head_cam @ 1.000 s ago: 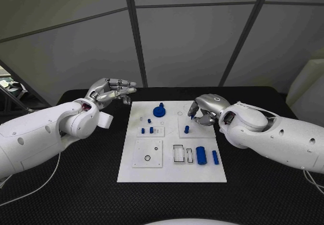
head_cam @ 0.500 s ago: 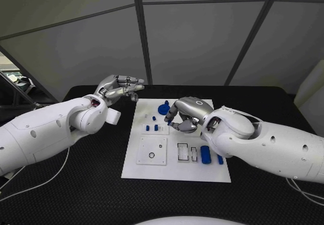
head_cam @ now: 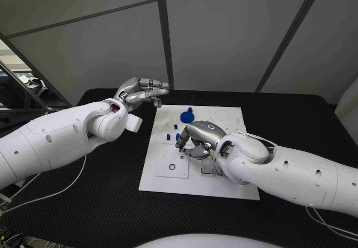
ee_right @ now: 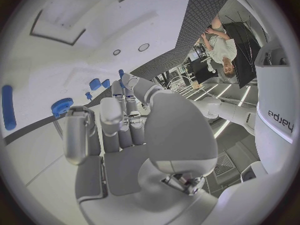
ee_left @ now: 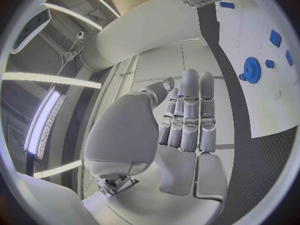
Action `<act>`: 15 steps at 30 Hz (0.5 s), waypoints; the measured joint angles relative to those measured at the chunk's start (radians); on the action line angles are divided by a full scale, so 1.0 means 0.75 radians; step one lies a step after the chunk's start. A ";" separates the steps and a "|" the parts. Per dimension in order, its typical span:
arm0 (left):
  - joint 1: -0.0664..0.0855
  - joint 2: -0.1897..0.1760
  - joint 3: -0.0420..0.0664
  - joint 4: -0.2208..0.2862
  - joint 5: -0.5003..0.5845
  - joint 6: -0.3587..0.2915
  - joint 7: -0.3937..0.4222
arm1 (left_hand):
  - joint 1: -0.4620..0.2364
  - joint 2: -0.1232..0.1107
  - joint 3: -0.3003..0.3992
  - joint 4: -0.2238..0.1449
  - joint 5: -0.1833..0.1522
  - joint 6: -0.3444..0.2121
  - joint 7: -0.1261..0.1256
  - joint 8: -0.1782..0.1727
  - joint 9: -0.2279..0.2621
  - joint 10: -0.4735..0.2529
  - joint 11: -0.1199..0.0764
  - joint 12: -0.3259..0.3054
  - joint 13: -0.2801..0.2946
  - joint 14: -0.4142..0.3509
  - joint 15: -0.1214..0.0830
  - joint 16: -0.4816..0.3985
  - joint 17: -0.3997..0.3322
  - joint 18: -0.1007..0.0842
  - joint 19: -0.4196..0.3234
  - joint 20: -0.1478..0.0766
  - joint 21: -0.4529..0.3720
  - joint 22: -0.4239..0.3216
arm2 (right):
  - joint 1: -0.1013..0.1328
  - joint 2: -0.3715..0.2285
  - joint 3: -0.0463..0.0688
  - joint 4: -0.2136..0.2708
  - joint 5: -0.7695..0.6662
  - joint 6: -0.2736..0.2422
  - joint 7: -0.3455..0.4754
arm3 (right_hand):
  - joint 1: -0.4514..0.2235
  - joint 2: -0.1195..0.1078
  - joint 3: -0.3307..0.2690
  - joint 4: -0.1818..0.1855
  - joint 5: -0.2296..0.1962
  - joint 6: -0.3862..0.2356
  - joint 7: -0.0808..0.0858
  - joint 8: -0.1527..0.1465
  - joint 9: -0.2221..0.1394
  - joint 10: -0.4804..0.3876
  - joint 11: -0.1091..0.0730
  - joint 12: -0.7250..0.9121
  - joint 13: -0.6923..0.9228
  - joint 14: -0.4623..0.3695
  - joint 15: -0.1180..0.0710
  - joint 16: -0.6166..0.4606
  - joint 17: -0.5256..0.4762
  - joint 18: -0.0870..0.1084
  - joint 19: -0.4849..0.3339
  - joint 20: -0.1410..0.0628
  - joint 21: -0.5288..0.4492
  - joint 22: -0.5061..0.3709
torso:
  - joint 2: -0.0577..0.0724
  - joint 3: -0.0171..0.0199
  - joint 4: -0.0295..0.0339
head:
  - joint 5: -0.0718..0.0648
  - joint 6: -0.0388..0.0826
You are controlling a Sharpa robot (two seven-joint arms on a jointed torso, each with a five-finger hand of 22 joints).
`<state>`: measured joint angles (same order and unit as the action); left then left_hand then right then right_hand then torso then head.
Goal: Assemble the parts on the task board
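White board, centre frame, blue gear at its top; right hand curled over small blue pegs, grip indiscernible; left hand upper left, loosely curled, empty; descend slowly, aligned.

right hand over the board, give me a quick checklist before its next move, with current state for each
1. Right hand is over the task board: ok, it hangs above the board's middle.
2. Right hand holds a part: cannot tell; a small blue piece shows at its fingertips in the right wrist view, but a firm pinch is not clear.
3. Left hand is out of the way: ok, raised off the board's far left corner, fingers curled, nothing in it.
4. Blue gear is unobstructed: ok, it sits on the far part of the board, beyond the right hand.
5. Parts under the right arm: cannot tell, the arm covers them.
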<state>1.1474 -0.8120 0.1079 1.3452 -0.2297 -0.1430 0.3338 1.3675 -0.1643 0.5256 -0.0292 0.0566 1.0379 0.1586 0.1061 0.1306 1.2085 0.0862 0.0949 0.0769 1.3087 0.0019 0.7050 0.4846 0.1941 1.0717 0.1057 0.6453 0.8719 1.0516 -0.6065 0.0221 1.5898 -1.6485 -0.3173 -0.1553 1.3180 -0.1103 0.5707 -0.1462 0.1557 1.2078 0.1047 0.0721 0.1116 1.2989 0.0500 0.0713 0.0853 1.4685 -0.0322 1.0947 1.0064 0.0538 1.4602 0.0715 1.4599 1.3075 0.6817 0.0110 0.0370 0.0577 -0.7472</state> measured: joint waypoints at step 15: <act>0.000 0.005 0.000 0.000 0.004 0.001 -0.002 | 0.005 0.005 0.000 0.000 0.000 -0.002 -0.002 0.000 0.000 0.000 0.000 0.000 0.001 -0.003 -0.003 0.000 0.000 0.000 0.000 0.000 -0.005 -0.002 | -0.017 0.013 -0.007 -0.026 -0.008 0.057 0.003 | 0.000 0.000 0.000 0.000 -0.005 -0.001 -0.001 -0.001 0.001 0.000 0.000 -0.003 0.001 0.000 0.000 0.005 0.000 0.000 0.000 0.000 0.000 0.000 | 0.000 0.0017 -0.0023 | 0.025 -0.023</act>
<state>1.1476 -0.8081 0.1077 1.3449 -0.2264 -0.1423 0.3325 1.3715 -0.1602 0.5257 -0.0292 0.0566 1.0362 0.1570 0.1061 0.1304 1.2082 0.0865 0.0949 0.0778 1.3066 -0.0001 0.7050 0.4847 0.1942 1.0717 0.1057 0.6415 0.8707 1.0387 -0.5966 0.0172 1.5702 -1.6547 -0.2744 -0.1533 1.3181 -0.1104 0.5706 -0.1462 0.1520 1.2070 0.1039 0.0713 0.1124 1.2987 0.0501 0.0692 0.0862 1.4685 -0.0322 1.0986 1.0064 0.0539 1.4602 0.0715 1.4599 1.3074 0.6818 0.0123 0.0353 0.0763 -0.7647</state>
